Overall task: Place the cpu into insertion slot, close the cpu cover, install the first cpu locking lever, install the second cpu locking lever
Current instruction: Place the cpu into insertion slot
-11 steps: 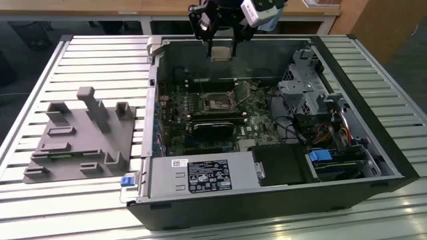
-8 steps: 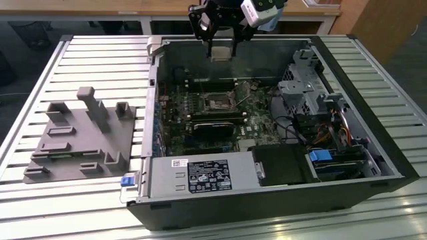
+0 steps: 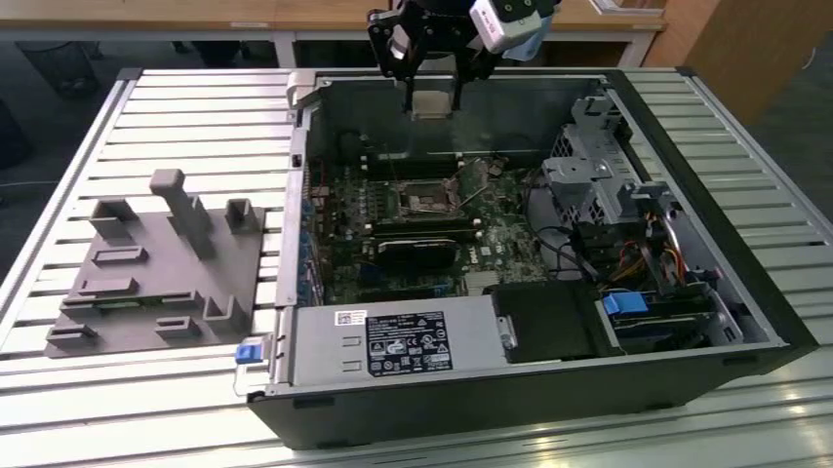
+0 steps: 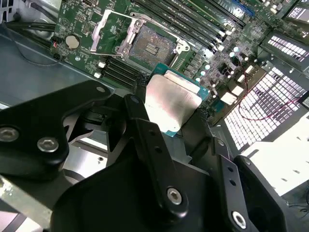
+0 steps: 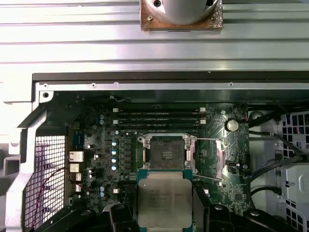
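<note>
One printed cpu (image 5: pixel 164 200) in pincer (image 5: pixel 164 215), over open insertion slot (image 5: pixel 165 153)

The exterior view is looking down from well back over the open computer case (image 3: pixel 547 405); both wrist views are peering down from nearer, sharing the insertion slot (image 4: pixel 150 46) (image 5: pixel 166 153).

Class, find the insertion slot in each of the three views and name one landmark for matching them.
Exterior view: the insertion slot sits mid-board, near the black block.
Second wrist view: the slot lies beyond the cpu.
First wrist view: the slot also lies beyond the cpu.
Shared landmark: the cpu, in both wrist views.
</note>
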### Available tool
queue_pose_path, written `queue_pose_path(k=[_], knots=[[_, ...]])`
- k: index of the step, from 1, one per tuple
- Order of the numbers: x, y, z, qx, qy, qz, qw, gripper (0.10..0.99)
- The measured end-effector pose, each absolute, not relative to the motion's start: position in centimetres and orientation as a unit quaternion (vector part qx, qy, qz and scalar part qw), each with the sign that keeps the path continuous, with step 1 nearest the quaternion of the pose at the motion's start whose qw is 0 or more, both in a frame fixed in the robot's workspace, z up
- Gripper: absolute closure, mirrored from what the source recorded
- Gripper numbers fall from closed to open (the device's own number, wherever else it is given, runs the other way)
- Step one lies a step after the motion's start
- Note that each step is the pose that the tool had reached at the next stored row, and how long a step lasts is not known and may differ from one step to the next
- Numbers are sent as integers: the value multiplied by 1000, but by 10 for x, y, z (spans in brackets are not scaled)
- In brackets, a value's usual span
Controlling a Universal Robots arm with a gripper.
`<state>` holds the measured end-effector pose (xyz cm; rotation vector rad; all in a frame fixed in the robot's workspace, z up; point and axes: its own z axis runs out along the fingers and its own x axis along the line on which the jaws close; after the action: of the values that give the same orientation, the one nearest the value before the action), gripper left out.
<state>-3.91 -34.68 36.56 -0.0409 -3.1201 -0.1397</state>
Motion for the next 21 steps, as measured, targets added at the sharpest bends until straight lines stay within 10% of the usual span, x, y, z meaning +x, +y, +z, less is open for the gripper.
queue_pose_path(k=[21], knots=[[-39,-347,364,-121,-992,-45,4,545]])
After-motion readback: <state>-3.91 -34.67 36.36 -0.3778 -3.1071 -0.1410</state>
